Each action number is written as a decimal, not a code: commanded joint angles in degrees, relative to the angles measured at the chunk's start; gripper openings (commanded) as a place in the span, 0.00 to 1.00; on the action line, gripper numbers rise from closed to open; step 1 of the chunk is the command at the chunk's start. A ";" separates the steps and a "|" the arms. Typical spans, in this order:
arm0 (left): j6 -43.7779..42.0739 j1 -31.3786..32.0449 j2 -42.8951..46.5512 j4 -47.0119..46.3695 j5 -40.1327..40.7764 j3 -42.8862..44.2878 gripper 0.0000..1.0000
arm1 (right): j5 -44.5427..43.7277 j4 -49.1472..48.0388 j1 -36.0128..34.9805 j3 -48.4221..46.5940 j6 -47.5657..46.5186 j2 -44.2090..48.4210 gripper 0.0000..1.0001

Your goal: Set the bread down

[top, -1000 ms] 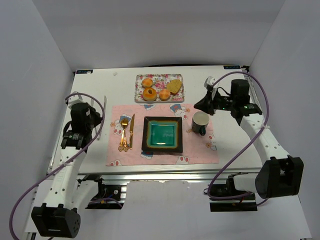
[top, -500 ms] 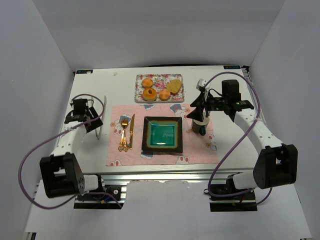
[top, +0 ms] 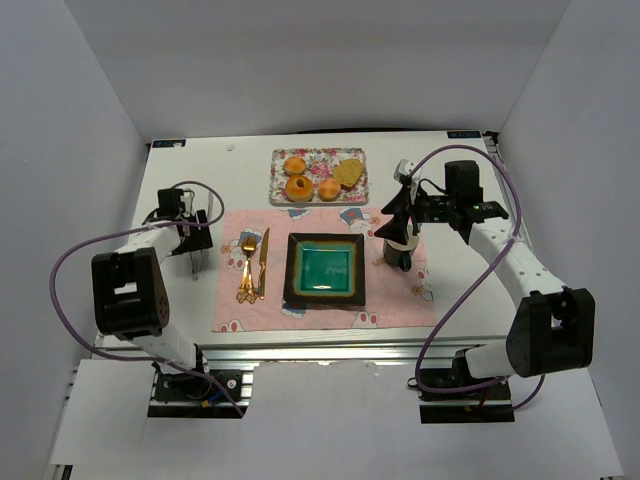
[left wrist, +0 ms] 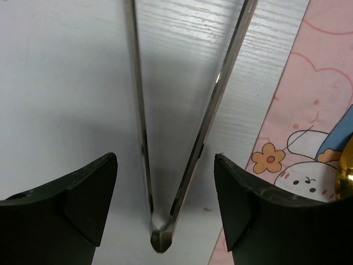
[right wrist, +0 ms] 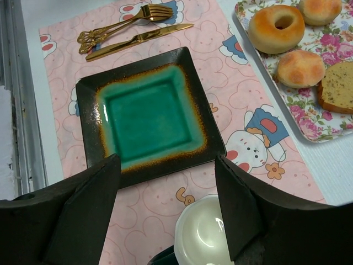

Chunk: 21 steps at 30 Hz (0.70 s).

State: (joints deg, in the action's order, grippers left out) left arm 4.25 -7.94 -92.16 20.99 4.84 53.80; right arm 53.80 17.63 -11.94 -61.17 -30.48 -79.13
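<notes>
The bread lies on a floral tray at the back: a ring doughnut, two round buns and a brown slice. A square green plate with a dark rim sits bare on the pink placemat. My left gripper is open, low over metal tongs on the white table, its jaws either side of the hinge end and not touching it. My right gripper is open above a mug, holding nothing.
A gold fork and knife lie on the placemat left of the plate. The mug stands right of the plate. White walls enclose the table on three sides.
Both grippers went from shut to open. The left arm came down low over the tongs. The right gripper stayed over the mug.
</notes>
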 commanded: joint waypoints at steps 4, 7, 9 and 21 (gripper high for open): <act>-3.99 -0.32 -4.34 -3.59 -4.05 3.06 0.78 | 1.57 -0.75 0.61 -1.67 -0.37 0.03 0.74; -4.08 -0.32 -5.75 -4.91 -3.88 3.15 0.77 | 1.48 -0.75 0.78 -1.68 -0.28 0.29 0.74; -3.73 -0.32 -6.71 -5.26 -3.87 3.33 0.72 | 1.66 -0.75 0.87 -1.94 -0.02 0.30 0.74; -2.23 -0.40 -4.71 -6.58 -3.79 0.34 0.17 | 2.01 -0.67 2.10 -1.85 0.33 1.35 0.74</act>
State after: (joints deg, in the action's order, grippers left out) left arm 1.37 -8.10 -99.35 13.69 1.02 55.44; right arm 54.19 17.63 -10.35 -61.19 -30.39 -79.22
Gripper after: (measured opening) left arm 0.296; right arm 0.738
